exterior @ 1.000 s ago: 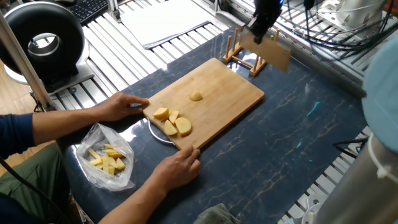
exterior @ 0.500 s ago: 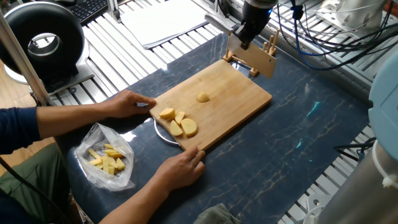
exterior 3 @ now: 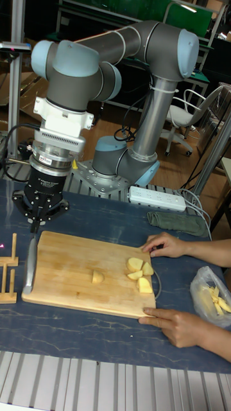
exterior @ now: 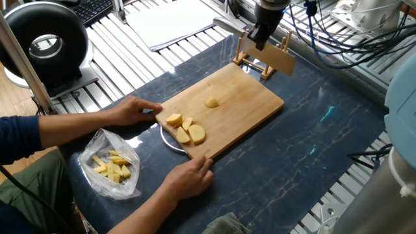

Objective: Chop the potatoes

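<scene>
Several pale yellow potatoes [exterior: 184,129] lie grouped near the front-left corner of the wooden cutting board [exterior: 240,114], and one more piece [exterior: 212,102] sits alone mid-board. In the tall fixed view the group [exterior 3: 139,271] is at the board's right and the single piece [exterior 3: 97,277] is central. My gripper [exterior: 259,40] [exterior 3: 35,222] hangs over the board's far end, shut on a knife [exterior: 280,60] [exterior 3: 31,260] whose blade points down at the board's edge. A person's two hands [exterior: 134,109] [exterior: 188,176] hold the board by its two near corners.
A clear plastic bag [exterior: 113,166] with yellow pieces lies left of the board. A metal loop handle shows at the board's near end. A wooden rack [exterior: 249,57] stands behind the board. A black ring-shaped device [exterior: 43,43], papers [exterior: 172,21], cables [exterior: 338,32] and a grey cloth [exterior 3: 179,223] surround the mat.
The hands shifted the board slightly right and away. My gripper moved left with the knife, toward the board's far end, then the blade swung a little right.
</scene>
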You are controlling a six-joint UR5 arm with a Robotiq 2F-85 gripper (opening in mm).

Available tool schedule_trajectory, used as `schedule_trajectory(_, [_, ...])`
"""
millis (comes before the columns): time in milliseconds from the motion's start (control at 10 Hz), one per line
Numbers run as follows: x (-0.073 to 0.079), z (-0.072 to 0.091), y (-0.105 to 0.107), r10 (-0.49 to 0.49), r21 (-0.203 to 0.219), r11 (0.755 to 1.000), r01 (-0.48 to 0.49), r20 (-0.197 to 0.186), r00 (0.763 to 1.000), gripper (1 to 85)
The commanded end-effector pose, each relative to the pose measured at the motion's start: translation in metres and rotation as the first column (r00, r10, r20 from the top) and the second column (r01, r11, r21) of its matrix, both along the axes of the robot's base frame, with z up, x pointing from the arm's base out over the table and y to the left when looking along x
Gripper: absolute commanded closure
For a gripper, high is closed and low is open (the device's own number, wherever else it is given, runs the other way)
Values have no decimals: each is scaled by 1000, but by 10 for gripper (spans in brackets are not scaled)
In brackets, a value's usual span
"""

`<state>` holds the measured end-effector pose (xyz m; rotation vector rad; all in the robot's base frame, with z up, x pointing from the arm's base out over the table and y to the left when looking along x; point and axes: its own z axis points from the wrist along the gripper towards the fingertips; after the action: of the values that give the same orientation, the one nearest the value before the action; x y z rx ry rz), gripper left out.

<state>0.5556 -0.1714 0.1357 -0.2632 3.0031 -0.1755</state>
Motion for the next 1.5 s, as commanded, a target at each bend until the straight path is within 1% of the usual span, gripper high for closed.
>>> schedule_trajectory(0, [8, 1, 2, 45, 3, 999, -45, 26, 999, 847])
schedule_trajectory(200, [8, 0, 15, 4, 58, 998, -6, 28, 1000, 847])
schedule_trajectory(300, [0, -1, 26, -50, 108, 993, 50, -2, 999, 847])
schedule_trajectory(400, [-3, -2, 28, -67, 119, 991, 68, -14, 998, 847])
schedule_trajectory(500, [-6, -2, 29, -72, 120, 990, 74, -24, 997, 847])
schedule_trajectory(700, [-9, -2, 25, -77, 107, 991, 80, -37, 996, 847])
schedule_trajectory(800, [-11, -2, 21, -100, 91, 990, 104, -41, 994, 847])
schedule_trajectory(900, [-13, 1, 37, -119, 85, 989, 121, -36, 992, 847])
schedule_trajectory(1000, [-13, -4, 57, -135, 101, 986, 135, -1, 991, 847])
schedule_trajectory(1100, [-15, -8, 61, -149, 73, 986, 148, 5, 989, 847])
schedule_trajectory(1200, [-15, -9, 56, -134, 76, 988, 134, -3, 991, 847])
schedule_trajectory(1300, [-17, -6, 46, -133, 93, 986, 135, -25, 991, 847])
schedule_trajectory(1400, [-21, -4, 48, -156, 98, 982, 159, -36, 987, 847])
